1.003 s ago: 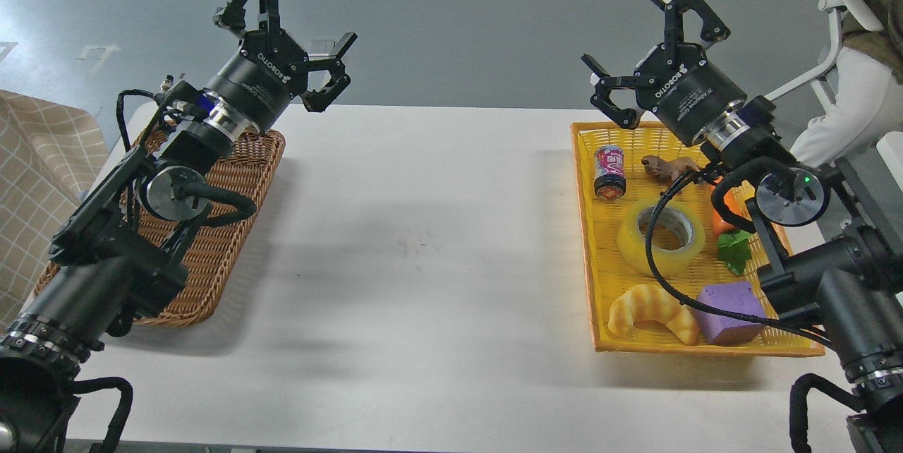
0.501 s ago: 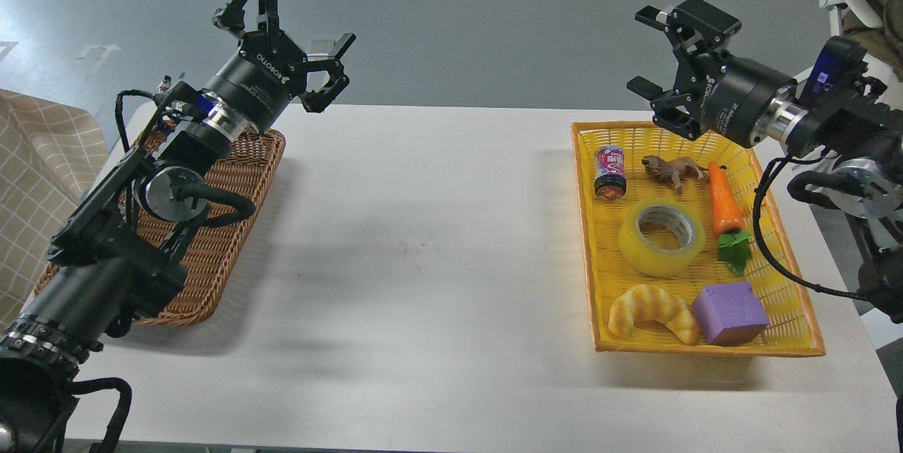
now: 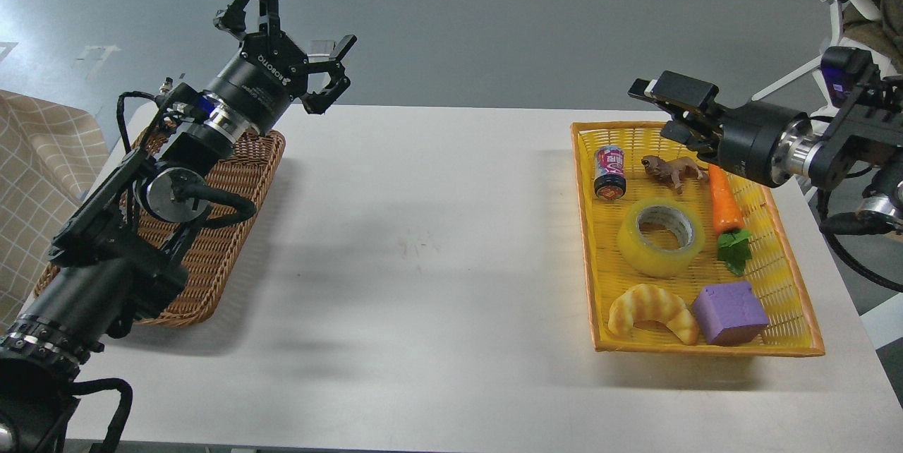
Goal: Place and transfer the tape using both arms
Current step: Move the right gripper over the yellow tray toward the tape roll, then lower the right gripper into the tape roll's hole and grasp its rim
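Observation:
The tape [image 3: 661, 236], a translucent yellow roll with a grey-white core, lies flat in the middle of the yellow basket [image 3: 584, 227] on the right of the white table. My right gripper [image 3: 664, 114] points left, held above the basket's far end, up and behind the tape and not touching it. Its fingers are spread and hold nothing. My left gripper [image 3: 286, 22] is raised above the far end of the brown wicker basket [image 3: 240, 178] at the left, fingers spread open and empty.
The yellow basket also holds a drink can [image 3: 610, 171], a brown toy animal [image 3: 670, 169], a carrot [image 3: 725, 202], a croissant toy [image 3: 652, 312] and a purple block [image 3: 729, 312]. A checked cloth [image 3: 35, 156] lies at the far left. A chair with a seated person [image 3: 864, 8] is at the back right.
My right arm has swung out to the right and its gripper has turned to point left, now lower over the yellow basket's far end. The left arm and the tape have not moved.

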{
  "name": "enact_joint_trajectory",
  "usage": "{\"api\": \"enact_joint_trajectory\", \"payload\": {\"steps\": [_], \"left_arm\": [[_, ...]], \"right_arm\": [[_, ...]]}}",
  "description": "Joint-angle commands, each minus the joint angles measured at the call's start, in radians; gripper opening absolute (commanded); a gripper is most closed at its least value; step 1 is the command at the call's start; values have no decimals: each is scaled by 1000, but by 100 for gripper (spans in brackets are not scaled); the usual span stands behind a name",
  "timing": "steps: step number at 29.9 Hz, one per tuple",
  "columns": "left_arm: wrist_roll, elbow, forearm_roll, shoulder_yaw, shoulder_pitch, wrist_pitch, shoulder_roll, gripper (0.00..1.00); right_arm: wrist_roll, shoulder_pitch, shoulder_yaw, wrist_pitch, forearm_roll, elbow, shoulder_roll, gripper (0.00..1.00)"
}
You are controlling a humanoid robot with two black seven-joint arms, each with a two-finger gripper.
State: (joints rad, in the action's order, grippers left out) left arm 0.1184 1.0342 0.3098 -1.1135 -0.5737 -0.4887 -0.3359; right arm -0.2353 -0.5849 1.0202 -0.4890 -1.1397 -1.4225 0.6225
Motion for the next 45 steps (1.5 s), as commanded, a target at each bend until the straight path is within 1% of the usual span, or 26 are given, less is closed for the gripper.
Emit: {"api": "enact_joint_trajectory", "payload": {"steps": [1,3,6,18,22,30,32,35,41,45], "left_arm": [[1,0,0,0,-2,0,2,98],[0,0,0,0,-2,0,2,98],[0,1,0,0,0,0,5,98],[1,0,0,0,0,0,12,98],[1,0,0,0,2,0,11,98],[1,0,0,0,3,0,12,98],[1,0,0,1,3,0,11,98],[1,0,0,1,3,0,11,98],[1,0,0,1,5,0,11,98],[1,0,2,1,5,0,11,98]], "right_arm": [[-6,36,-20,0,-2,-39,55,100],[-6,48,-32,0,0,-75,91,100],[-6,68,-38,0,-5,-85,109,100],[-2,99,-38,0,-189,-61,105,99],[4,99,-38,0,-326,-56,98,99],[10,99,-45,0,-509,-52,97,98],[17,93,-74,0,-548,-52,101,98],[31,86,-109,0,-560,-35,106,98],[31,88,-120,0,-562,13,91,98],[31,80,-118,0,-621,62,60,98]]}}
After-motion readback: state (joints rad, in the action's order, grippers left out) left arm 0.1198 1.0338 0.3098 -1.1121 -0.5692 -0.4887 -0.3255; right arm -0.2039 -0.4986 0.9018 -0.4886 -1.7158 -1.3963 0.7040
